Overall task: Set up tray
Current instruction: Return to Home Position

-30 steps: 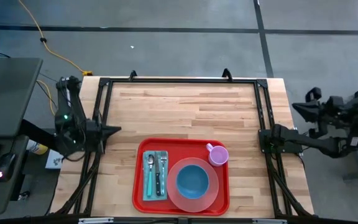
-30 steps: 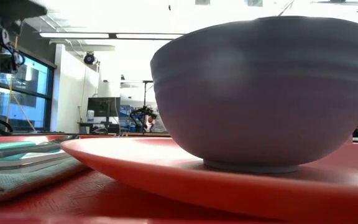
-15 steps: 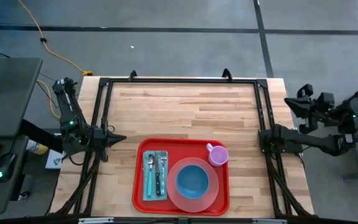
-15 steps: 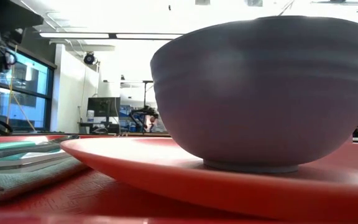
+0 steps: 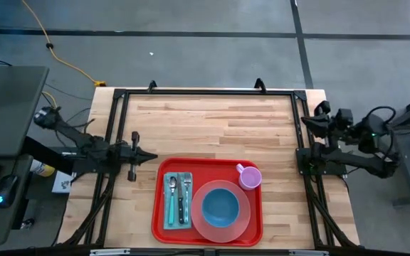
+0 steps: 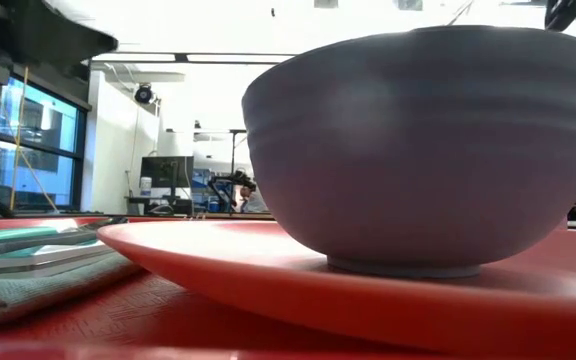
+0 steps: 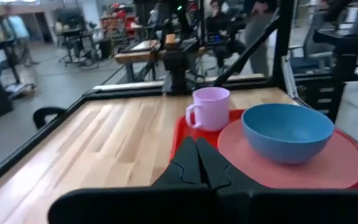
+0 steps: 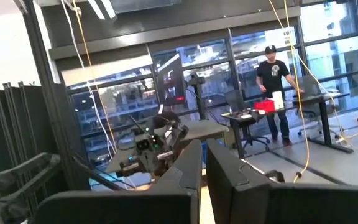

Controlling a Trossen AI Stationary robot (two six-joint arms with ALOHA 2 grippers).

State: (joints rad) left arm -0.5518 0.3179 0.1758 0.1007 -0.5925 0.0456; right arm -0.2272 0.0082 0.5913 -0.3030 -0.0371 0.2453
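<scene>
Left jaws are hovering clenched, empty, beside the large red plastic rectangular tray [image 5: 205, 168]; right jaws are hovering nearly clenched, empty, at the tabletop [image 5: 212, 121] edge.

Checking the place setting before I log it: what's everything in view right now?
table: 1, light wood, under everything
tray: 1, red, on table
napkin: 1, blue, tray's left side
spoon: 1, teal, on napkin
knife: 1, black, beside spoon
fork: 1, light-handled, beside knife
plate: 1, pink, on tray
bowl: 1, blue, on plate
mug: 1, pink, beside plate
left gripper: dark, shut, left of tray
right gripper: dark, table's right edge
</scene>
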